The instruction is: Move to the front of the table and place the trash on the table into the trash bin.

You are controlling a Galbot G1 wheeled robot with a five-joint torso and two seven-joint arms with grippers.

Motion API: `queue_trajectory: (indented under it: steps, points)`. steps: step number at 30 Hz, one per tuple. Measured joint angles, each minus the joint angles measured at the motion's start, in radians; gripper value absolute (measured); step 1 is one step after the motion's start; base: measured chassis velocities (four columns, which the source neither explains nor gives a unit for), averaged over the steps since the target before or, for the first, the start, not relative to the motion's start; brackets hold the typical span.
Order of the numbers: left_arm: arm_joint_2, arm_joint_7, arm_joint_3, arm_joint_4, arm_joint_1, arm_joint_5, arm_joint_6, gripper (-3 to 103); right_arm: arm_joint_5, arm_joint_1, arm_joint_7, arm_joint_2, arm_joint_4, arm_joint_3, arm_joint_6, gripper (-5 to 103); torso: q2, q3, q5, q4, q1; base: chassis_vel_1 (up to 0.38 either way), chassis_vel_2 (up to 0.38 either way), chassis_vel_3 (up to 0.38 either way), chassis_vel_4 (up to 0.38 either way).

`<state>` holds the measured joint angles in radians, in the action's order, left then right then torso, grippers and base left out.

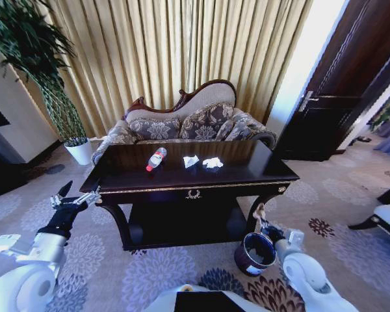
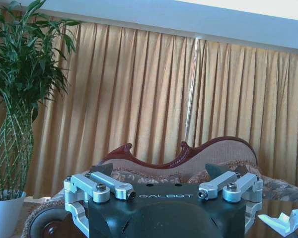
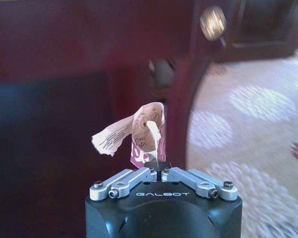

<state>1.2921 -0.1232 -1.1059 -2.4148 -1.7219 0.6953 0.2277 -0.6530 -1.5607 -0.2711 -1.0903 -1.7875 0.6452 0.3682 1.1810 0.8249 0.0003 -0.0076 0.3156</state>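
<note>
- Clearly, the step in hand is a release: the right gripper point(image 1: 262, 218) hangs low beside the desk's point(image 1: 247, 174) front right leg, just above and behind the trash bin point(image 1: 255, 254) on the carpet, its jaws closed on a crumpled, printed scrap of paper point(image 3: 139, 130).
- In the head view the scrap point(image 1: 259, 211) appears to sit over the bin's far rim and not over its mouth. The robot would do well to bring the wrist a little toward itself, so that the paper hangs over the dark opening before the jaws part.
- A light, curled scrap may drift or cling to a fingertip. Lowering it nearer the rim and opening fully should keep it from landing on the carpet.
- The desk leg stands just beside the gripper, so any shift is best kept small and directed away from the wood.
- The left gripper point(image 1: 75, 198) is held out near the desk's front left corner, above the carpet, its jaws spread wide and holding nothing.
- The rest of the trash lies on the desk top: a clear bottle point(image 1: 156, 158) with a red label toward the left, and two white paper wads, one point(image 1: 190, 160) near the middle and another point(image 1: 212, 162) just to its right, each apart from the others.
- By this judgement the task is partly done, with three pieces left to carry.
</note>
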Motion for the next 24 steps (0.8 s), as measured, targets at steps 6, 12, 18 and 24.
queue_trajectory:
  steps: [6,12,18,24]
  points:
    - [0.001,-0.001,-0.003,0.001,-0.007,0.000,-0.011,100,0.077,0.170,-0.020,0.034,0.251,-0.082,0.000,0,0.000,0.000,-0.0002,0.0005,0.000,0.000,0.000,0.000,0.000]
    - [0.004,-0.001,-0.008,-0.004,-0.007,0.001,-0.012,100,0.117,0.233,-0.021,0.031,0.395,-0.098,0.009,0,0.000,0.000,-0.0001,0.0002,0.000,0.000,0.000,0.000,0.000]
    - [0.007,-0.001,-0.010,-0.005,-0.006,0.001,-0.013,100,0.173,0.252,-0.021,0.015,0.485,-0.096,-0.003,0,0.000,0.000,-0.0002,0.0001,0.000,0.000,0.000,0.000,0.000]
    - [0.010,-0.003,-0.015,-0.016,-0.013,0.011,-0.014,100,0.207,0.255,-0.020,-0.002,0.510,-0.089,-0.011,3,0.000,0.000,-0.0002,0.0003,0.000,0.000,0.000,0.000,0.000]
